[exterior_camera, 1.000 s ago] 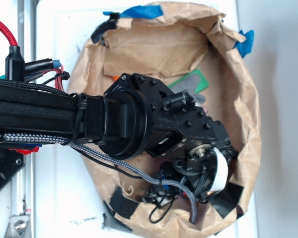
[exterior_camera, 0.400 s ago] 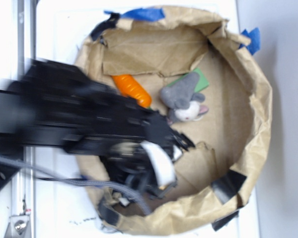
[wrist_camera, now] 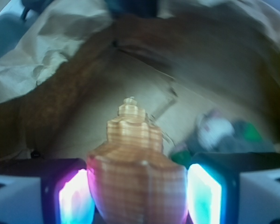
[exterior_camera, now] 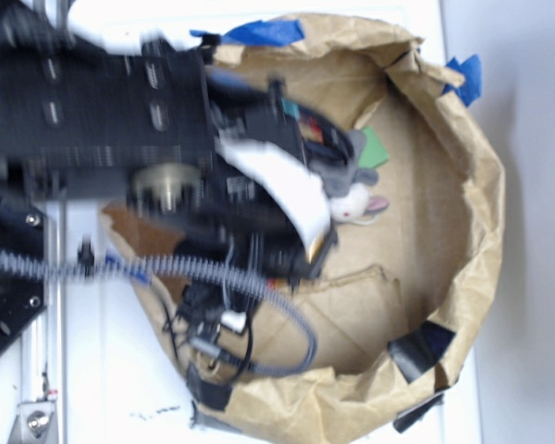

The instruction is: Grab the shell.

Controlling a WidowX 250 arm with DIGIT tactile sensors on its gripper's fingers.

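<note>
In the wrist view the shell [wrist_camera: 135,158], amber-brown with ridges and a stepped tip pointing away, fills the gap between my two glowing pads [wrist_camera: 74,200]. Both pads touch its bulbous body, so my gripper [wrist_camera: 137,189] is shut on it, above the bag's floor. From the exterior view the arm is a dark blur over the bag's left half. The gripper [exterior_camera: 305,217] is mostly hidden there under the arm, and the shell is hidden behind it.
A crumpled brown paper bag [exterior_camera: 486,213] rings the work area, with blue tape [exterior_camera: 259,32] and black tape [exterior_camera: 421,347] on its rim. A grey-and-white stuffed mouse [exterior_camera: 356,203] lies on a green piece [exterior_camera: 375,148], just right of the gripper. Loose cables [exterior_camera: 213,324] hang below the arm.
The arm has swung from the bag's lower middle toward the upper left and nearer the camera. It now covers the orange carrot that showed a moment ago.
</note>
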